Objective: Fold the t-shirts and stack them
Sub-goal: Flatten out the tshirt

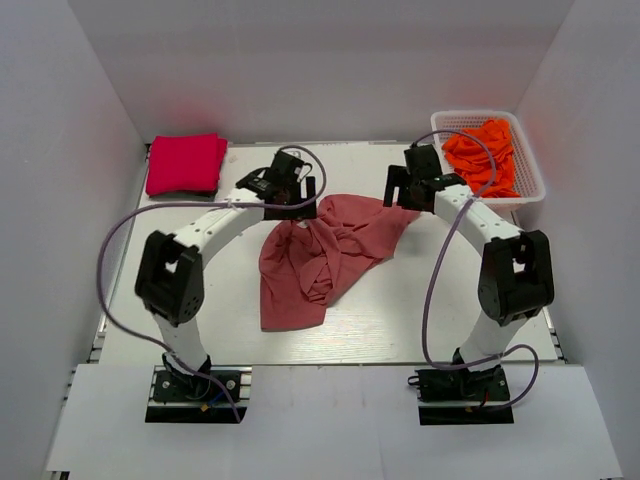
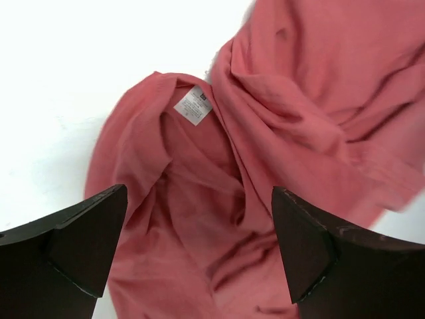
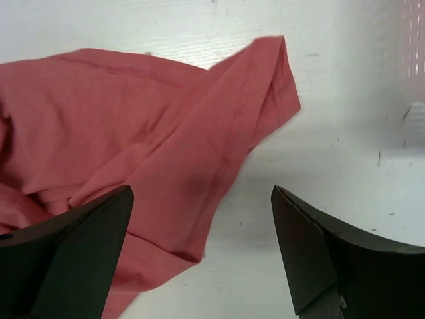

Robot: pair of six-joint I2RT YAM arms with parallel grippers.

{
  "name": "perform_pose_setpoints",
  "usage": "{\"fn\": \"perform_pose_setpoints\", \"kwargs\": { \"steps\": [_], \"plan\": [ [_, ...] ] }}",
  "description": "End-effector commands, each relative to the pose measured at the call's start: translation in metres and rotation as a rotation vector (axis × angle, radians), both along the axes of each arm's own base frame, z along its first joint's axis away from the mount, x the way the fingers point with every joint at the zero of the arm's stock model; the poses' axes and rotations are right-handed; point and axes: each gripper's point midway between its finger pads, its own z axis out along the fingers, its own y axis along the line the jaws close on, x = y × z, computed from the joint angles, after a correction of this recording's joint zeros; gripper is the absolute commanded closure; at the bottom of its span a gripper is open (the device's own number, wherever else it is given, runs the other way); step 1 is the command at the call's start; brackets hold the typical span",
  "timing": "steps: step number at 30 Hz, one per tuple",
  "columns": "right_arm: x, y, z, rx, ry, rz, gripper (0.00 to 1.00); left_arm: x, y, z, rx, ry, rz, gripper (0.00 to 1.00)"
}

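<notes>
One shirt in work: the salmon-pink shirt lies crumpled and unfolded on the table, between my two arms and just in front of both grippers.
Handling: I judge it light, limp and not slippery. It is thin cotton that sags and bunches, keeps no shape of its own, and takes a firm pinch without harm.
Where to hold: I would pinch single edges rather than bunched folds. On the left that is the rim of the neck opening by the white label, and on the right the stitched hem corner. Drawing the two apart should spread the cloth flat.
Look: it is matte, heavily creased and twisted over itself in the middle. One lobe runs toward the near edge, and the neck opening is turned up so the label shows.
Left side: my left gripper has its jaws spread wide and holds nothing. It hangs over the neck opening, with cloth lying below the gap.
Right side: my right gripper is likewise spread wide and empty. It is above the hem corner, partly over bare table.
Stack: one crimson shirt sits folded into a neat block at the far left corner, well apart.
Supply: the orange shirts are heaped in a white basket at the far right.
</notes>
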Motion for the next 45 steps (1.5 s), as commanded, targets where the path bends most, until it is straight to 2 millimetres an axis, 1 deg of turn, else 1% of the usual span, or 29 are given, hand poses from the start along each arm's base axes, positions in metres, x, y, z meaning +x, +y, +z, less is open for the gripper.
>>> {"fn": "perform_pose_setpoints", "kwargs": {
  "steps": [1,2,3,4,5,6,7,9,10,12,15,18,20,24,26,28,30,31,32,33,34,37,38,39,40,42,43,44,45],
  "plan": [
    [0.007,0.013,0.057,0.062,-0.136,0.078,0.10,-0.013,0.016,0.069,-0.090,-0.141,0.059,0.01],
    [0.002,0.013,0.048,0.056,-0.125,0.096,0.10,-0.028,0.028,0.051,-0.084,-0.096,0.092,0.01],
    [-0.005,0.018,0.061,0.076,-0.152,0.133,0.10,-0.040,0.034,0.064,-0.117,-0.118,0.111,0.01],
    [-0.010,0.022,0.060,0.058,-0.156,0.218,0.10,-0.053,0.041,0.058,-0.117,-0.091,0.130,0.01],
    [-0.023,0.023,0.041,0.052,-0.119,0.251,0.10,-0.075,0.050,0.034,-0.115,-0.021,0.164,0.01],
    [-0.031,0.030,0.053,0.076,-0.149,0.312,0.10,-0.089,0.056,0.027,-0.116,0.007,0.188,0.01],
    [-0.037,0.033,0.049,0.077,-0.149,0.360,0.10,-0.118,0.070,0.011,-0.102,0.064,0.207,0.01],
    [-0.061,0.043,0.037,0.105,-0.146,0.486,0.10,-0.147,0.081,-0.005,-0.117,0.133,0.269,0.01],
    [-0.073,0.046,0.024,0.108,-0.136,0.519,0.10,-0.170,0.091,-0.020,-0.110,0.186,0.294,0.01],
    [-0.086,0.057,0.018,0.149,-0.125,0.586,0.10,-0.202,0.093,-0.046,-0.103,0.271,0.276,0.01],
    [-0.090,0.071,0.008,0.168,-0.103,0.632,0.10,-0.230,0.083,-0.070,-0.158,0.375,0.216,0.01],
    [-0.089,0.087,-0.001,0.183,-0.084,0.669,0.10,-0.244,0.071,-0.091,-0.182,0.466,0.175,0.01],
    [-0.091,0.098,-0.002,0.202,-0.084,0.703,0.10,-0.242,0.059,-0.096,-0.217,0.477,0.142,0.01],
    [-0.076,0.125,-0.006,0.223,-0.100,0.743,0.10,-0.249,0.055,-0.115,-0.173,0.527,0.124,0.01],
    [-0.069,0.131,-0.010,0.215,-0.099,0.740,0.14,-0.244,0.054,-0.119,-0.170,0.517,0.127,0.05],
    [-0.059,0.137,-0.016,0.203,-0.093,0.726,0.22,-0.242,0.050,-0.120,-0.174,0.509,0.116,0.19],
    [-0.054,0.137,-0.019,0.197,-0.086,0.701,0.43,-0.242,0.045,-0.124,-0.181,0.515,0.101,0.35],
    [-0.048,0.138,-0.014,0.200,-0.097,0.683,0.61,-0.240,0.043,-0.124,-0.186,0.508,0.099,0.56],
    [-0.044,0.136,-0.012,0.193,-0.104,0.644,0.89,-0.234,0.039,-0.119,-0.198,0.492,0.095,0.67],
    [-0.042,0.133,-0.006,0.194,-0.116,0.619,1.00,-0.230,0.039,-0.116,-0.194,0.481,0.099,0.83],
    [-0.039,0.133,-0.001,0.204,-0.141,0.594,1.00,-0.222,0.043,-0.115,-0.162,0.448,0.121,1.00],
    [-0.031,0.114,0.026,0.163,-0.221,0.488,1.00,-0.185,0.051,-0.089,-0.107,0.290,0.181,1.00],
    [-0.032,0.107,0.046,0.161,-0.267,0.466,1.00,-0.167,0.045,-0.064,-0.140,0.209,0.186,1.00],
    [-0.029,0.099,0.051,0.137,-0.287,0.421,1.00,-0.153,0.047,-0.048,-0.155,0.146,0.209,1.00],
    [-0.029,0.092,0.058,0.127,-0.300,0.384,1.00,-0.131,0.047,-0.019,-0.169,0.040,0.239,1.00],
    [-0.029,0.075,0.086,0.104,-0.366,0.298,1.00,-0.107,0.057,0.030,-0.208,-0.131,0.302,1.00],
    [-0.030,0.067,0.090,0.093,-0.368,0.270,1.00,-0.097,0.058,0.060,-0.235,-0.209,0.316,1.00],
    [-0.035,0.061,0.113,0.101,-0.419,0.249,1.00,-0.090,0.061,0.081,-0.257,-0.272,0.338,1.00],
    [-0.033,0.049,0.121,0.068,-0.443,0.198,1.00,-0.082,0.070,0.118,-0.276,-0.375,0.377,1.00]
  ]
}}
